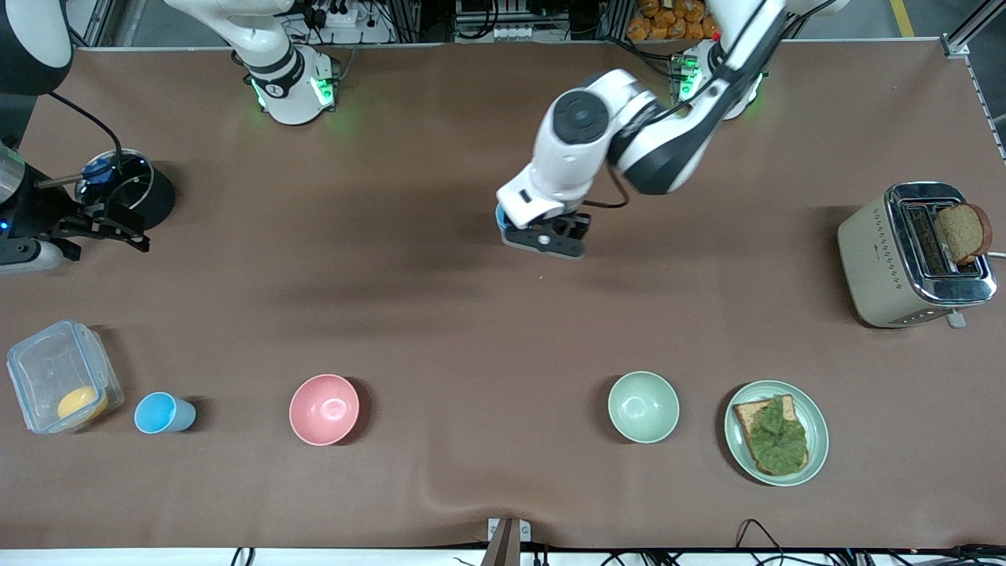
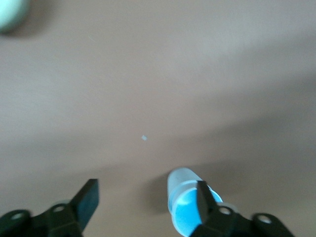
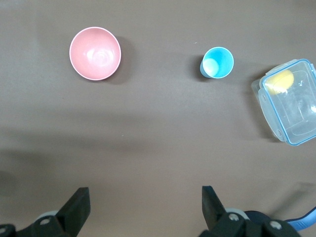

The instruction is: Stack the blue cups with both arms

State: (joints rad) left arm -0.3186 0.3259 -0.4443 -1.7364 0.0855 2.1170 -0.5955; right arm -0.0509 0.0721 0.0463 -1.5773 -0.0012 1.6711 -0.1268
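Note:
One blue cup (image 2: 181,183) sits on the brown table under my left gripper (image 2: 145,185), which is open. One finger (image 2: 202,197) crosses the cup's mouth and the other stands well apart from it. From the front only a sliver of this cup (image 1: 501,217) shows beside the left gripper (image 1: 548,238), mid-table. A second blue cup (image 1: 163,413) (image 3: 217,62), with a white patch inside, stands near the front camera between a clear box and a pink bowl. My right gripper (image 1: 110,224) (image 3: 144,190) hangs open and empty at the right arm's end of the table.
A clear box (image 1: 63,377) holds something yellow. A pink bowl (image 1: 324,409), a green bowl (image 1: 643,406) and a plate (image 1: 817,417) with toast and lettuce line the near side. A toaster (image 1: 880,259) stands at the left arm's end. A black pot (image 1: 153,196) is beside the right gripper.

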